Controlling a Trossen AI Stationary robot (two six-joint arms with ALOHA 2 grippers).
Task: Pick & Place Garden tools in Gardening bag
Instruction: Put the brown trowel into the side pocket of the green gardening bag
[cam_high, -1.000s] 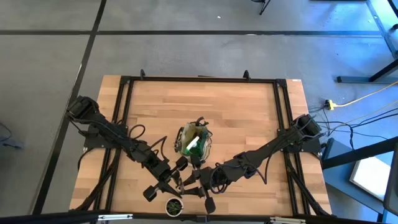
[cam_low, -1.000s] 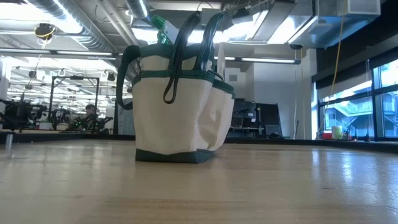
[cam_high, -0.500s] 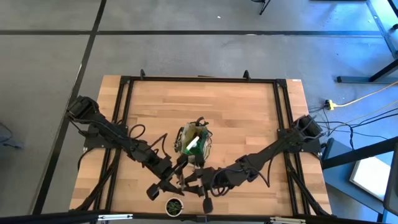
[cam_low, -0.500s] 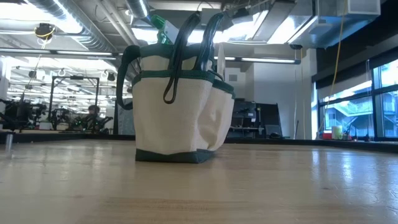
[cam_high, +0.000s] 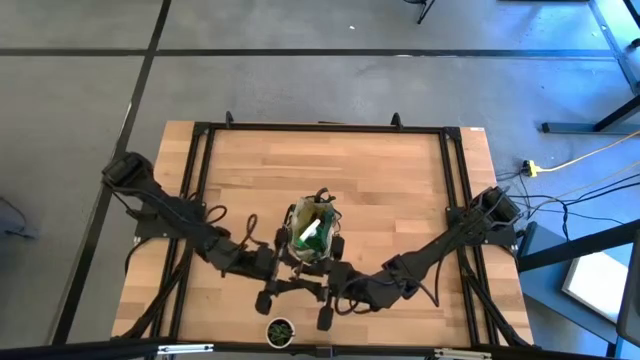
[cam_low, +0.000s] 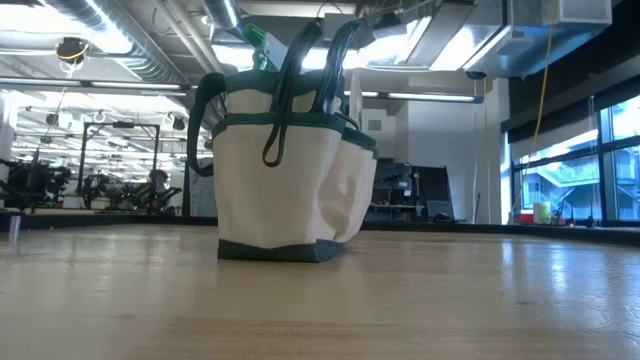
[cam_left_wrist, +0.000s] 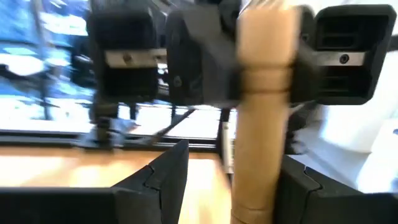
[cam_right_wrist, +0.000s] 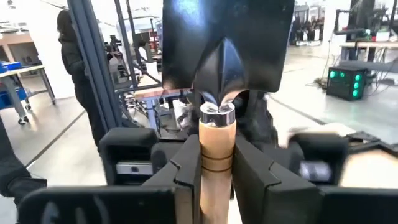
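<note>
Handing over the trowel (cam_right_wrist: 214, 93) beside the gardening bag (cam_high: 312, 235) above the tabletop (cam_high: 400, 190), we see our left end effector (cam_left_wrist: 227, 180) spreading open while our right end effector (cam_right_wrist: 211, 168) clamps the wooden handle, ready for bagging.

Both arms reach inward and meet in the air near the bench's front edge. The right gripper (cam_right_wrist: 214, 168) has its fingers (cam_right_wrist: 186, 171) clamped tight, while the left gripper (cam_left_wrist: 233, 177) faces it with fingers (cam_left_wrist: 168, 174) spread apart.
</note>
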